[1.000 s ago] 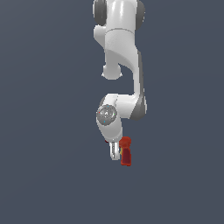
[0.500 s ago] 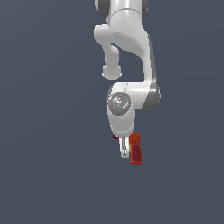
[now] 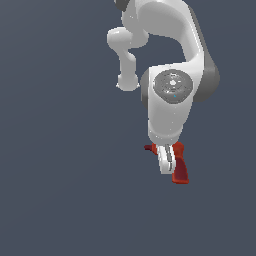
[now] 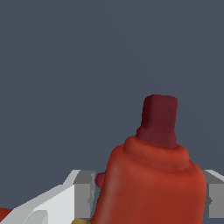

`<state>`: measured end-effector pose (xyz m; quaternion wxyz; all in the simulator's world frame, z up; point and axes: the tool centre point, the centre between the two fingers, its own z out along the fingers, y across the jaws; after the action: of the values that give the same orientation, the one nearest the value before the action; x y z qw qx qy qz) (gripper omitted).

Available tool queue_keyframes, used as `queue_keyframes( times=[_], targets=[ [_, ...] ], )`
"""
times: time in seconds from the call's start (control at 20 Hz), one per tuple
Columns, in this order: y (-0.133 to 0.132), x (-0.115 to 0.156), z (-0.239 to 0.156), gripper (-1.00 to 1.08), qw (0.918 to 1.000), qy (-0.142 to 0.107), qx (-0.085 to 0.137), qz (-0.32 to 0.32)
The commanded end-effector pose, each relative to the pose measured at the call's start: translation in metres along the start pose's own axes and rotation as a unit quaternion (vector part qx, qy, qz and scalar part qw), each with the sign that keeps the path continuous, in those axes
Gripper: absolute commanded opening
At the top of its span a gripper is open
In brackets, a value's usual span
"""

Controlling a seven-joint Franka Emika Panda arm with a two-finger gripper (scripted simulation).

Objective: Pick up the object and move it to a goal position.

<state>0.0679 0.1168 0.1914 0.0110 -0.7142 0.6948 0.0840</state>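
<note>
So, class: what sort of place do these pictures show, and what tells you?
Most likely a computer simulation, not a real room. The background is flat grey with no floor or walls, and the white robot arm and red drill in its gripper look smoothly rendered.

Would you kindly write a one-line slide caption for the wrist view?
Wrist view: the tool grips the red-orange drill on both sides, its dark red nose tip pointing away from the camera.

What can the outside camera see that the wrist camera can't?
Only the exterior view shows the white arm and the drill's handle and blocky base hanging below the hand. Only the wrist view shows the dark red nose tip close up, and the grey pads on either side of the drill's body. Both show the red-orange drill held in the hand against a plain grey background.
</note>
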Motion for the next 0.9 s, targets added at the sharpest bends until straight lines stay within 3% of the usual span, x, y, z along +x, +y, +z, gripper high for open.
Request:
queue_keyframes(
  times=[0.0,0.4,0.85],
  targets=[
    [-0.002,-0.018,-0.025,-1.00,1.0000,0.000,0.002,0.000],
    [-0.007,-0.064,-0.083,-1.00,1.0000,0.000,0.002,0.000],
    [-0.011,-0.087,-0.111,-1.00,1.0000,-0.001,0.002,-0.001]
  ],
)
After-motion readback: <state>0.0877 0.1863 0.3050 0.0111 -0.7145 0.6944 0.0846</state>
